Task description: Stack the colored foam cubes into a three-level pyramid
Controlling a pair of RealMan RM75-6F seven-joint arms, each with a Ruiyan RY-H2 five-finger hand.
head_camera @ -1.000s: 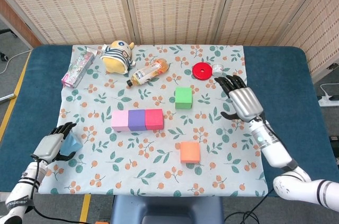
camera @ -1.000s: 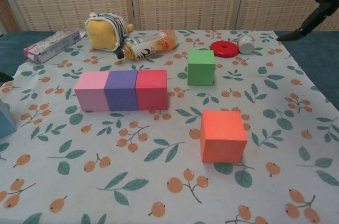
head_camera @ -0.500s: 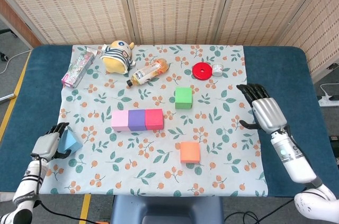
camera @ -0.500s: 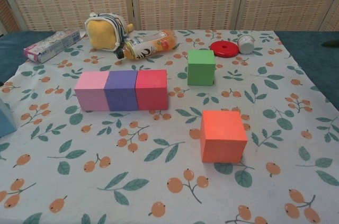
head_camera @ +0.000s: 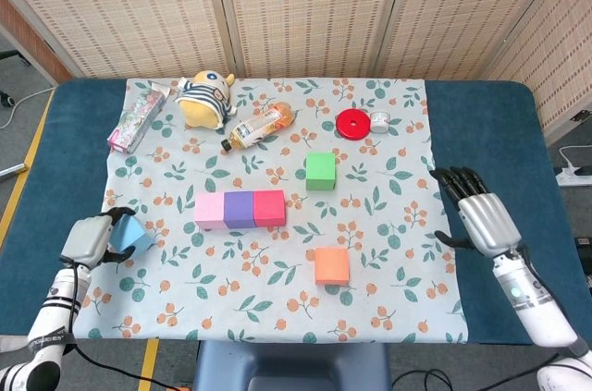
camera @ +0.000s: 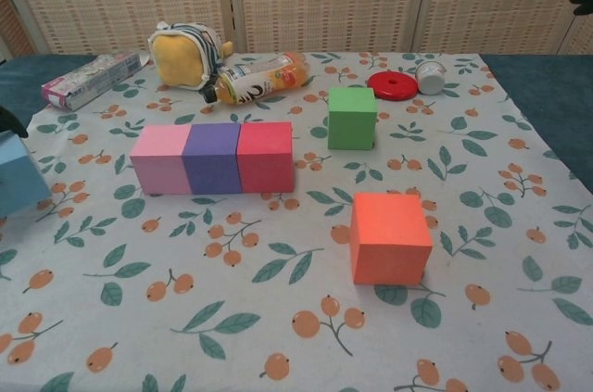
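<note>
- Here, head view: left hand (head_camera: pixel 90 239) at lower left grips the light-blue foam cube (head_camera: pixel 130 233) at the cloth's left edge.
- Right hand (head_camera: pixel 483 216) at right, over blue table (head_camera: pixel 490 128), fingers spread, holding nothing.
- Pink cube (head_camera: pixel 209 210), purple cube (head_camera: pixel 239 209), red cube (head_camera: pixel 269 208) touching in a row at centre; green cube (head_camera: pixel 320 170) above right; orange cube (head_camera: pixel 331 265) below right.
- Chest view: light-blue cube at far left edge; row at centre left, orange cube nearest the bottom.
- Upper frame: plush toy (camera: pixel 188 52), bottle (camera: pixel 255 77), red disc (camera: pixel 393 85).
</note>
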